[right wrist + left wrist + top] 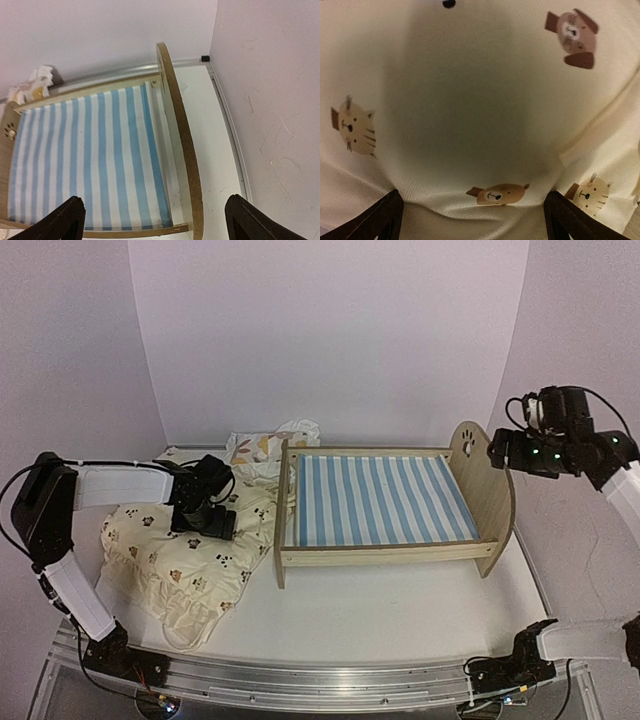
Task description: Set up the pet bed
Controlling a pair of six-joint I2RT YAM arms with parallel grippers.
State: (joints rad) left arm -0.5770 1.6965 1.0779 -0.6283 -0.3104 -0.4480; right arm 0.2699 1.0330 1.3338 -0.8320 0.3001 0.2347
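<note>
Robot lab test booth: plain pale walls (pixel 330 330) enclose a white bench (pixel 380 615), two robot arms (pixel 75 590) bolted to a metal rail (pixel 320 678) at its edge.

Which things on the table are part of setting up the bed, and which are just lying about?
Job:
- bed
- probably its bedding: quilt, pillow

Just there:
- rail at the near edge
</note>
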